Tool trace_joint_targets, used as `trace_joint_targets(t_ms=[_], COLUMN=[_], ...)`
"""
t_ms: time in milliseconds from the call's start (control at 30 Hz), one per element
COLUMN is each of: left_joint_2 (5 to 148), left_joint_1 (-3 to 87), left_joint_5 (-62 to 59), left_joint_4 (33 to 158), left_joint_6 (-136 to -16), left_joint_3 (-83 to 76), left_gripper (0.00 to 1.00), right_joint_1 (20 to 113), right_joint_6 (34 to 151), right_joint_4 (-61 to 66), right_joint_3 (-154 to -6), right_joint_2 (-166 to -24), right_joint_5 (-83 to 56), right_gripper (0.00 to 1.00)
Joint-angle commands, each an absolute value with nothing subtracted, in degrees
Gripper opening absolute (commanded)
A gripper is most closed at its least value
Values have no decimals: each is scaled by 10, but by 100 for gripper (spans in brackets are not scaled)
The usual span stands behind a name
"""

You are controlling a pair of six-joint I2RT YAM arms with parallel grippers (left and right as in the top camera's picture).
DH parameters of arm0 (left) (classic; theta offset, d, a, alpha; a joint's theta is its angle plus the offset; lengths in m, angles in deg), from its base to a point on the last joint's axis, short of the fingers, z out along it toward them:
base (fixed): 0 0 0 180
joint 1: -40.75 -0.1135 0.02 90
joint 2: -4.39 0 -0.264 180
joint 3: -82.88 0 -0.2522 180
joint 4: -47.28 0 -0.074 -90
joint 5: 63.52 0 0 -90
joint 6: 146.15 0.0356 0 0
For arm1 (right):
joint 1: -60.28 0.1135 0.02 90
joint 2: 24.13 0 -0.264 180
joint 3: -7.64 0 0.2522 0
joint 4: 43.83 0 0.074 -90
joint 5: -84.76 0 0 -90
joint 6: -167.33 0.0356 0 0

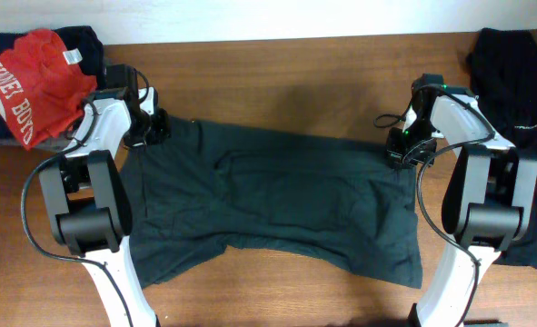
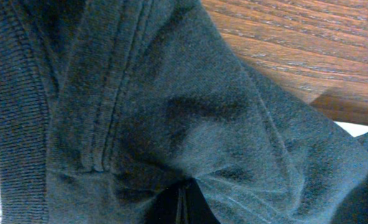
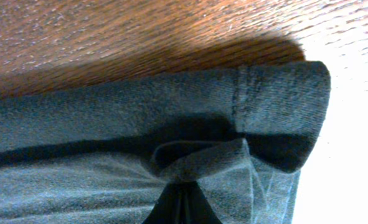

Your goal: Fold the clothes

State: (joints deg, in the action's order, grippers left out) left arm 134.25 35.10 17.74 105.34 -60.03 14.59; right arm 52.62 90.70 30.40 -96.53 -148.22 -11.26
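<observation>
A dark grey-green garment (image 1: 277, 195) lies spread across the middle of the wooden table. My left gripper (image 1: 150, 127) is shut on its far left corner; in the left wrist view the cloth (image 2: 171, 112) bunches into the closed jaws (image 2: 182, 199). My right gripper (image 1: 402, 150) is shut on the far right corner; in the right wrist view a hemmed fold of cloth (image 3: 196, 155) is pinched in the jaws (image 3: 181, 198). A red garment with white lettering (image 1: 32, 82) lies at the far left on dark clothes. A black garment (image 1: 518, 82) lies at the far right.
The wooden table (image 1: 277, 68) runs to a white wall at the back. The pile with the red garment sits behind my left arm. The black garment hangs along the right edge beside my right arm.
</observation>
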Motion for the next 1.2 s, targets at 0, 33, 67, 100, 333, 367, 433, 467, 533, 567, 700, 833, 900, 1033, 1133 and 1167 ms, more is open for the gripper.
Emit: trace_joint_targets(t_ms=[0,33,67,100,333,367,433,467,533,567,700,833,900,1033,1133,1167], left_joint_2=[1382,1382,1382,1382,1382,1382,1382,1382,1382,1382,1382,1382,1382,1382,1382,1382], left_joint_1=[326,325,323,319,298,297,296,296,299,299,302,311,319,345,359,363], left_joint_5=[252,254,254,254,254,254,254,254,254,254,254,250,242,241,235,224], left_joint_4=[1054,1054,1054,1055,1081,1088,1105,1113,1135,1147,1204,1251,1275,1333,1357,1368], left_joint_6=[-591,-591,-591,-591,-591,-591,-591,-591,-591,-591,-591,-591,-591,-591,-591,-591], left_joint_3=[134,134,135,136,161,170,191,202,230,244,305,369,406,505,561,580], left_gripper=[1,1,1,1,1,1,1,2,6,11,25,56,69,81,99,99], right_joint_1=[523,523,523,523,523,523,523,523,524,524,524,524,524,524,524,524], right_joint_6=[918,918,918,918,918,918,918,918,918,917,917,881,881,883,883,883], right_joint_4=[310,312,316,326,370,373,379,383,396,404,444,479,494,497,513,526], right_joint_3=[-961,-964,-969,-982,-1034,-1039,-1049,-1054,-1064,-1070,-1094,-1122,-1135,-1157,-1184,-1196], right_joint_2=[-1482,-1482,-1482,-1482,-1481,-1481,-1481,-1481,-1481,-1481,-1481,-1481,-1481,-1481,-1481,-1481], right_joint_5=[-54,-54,-54,-54,-51,-51,-52,-52,-60,-65,-74,-92,-93,-95,-114,-127], right_gripper=[4,4,4,4,4,4,4,4,4,4,4,21,82,99,99,99])
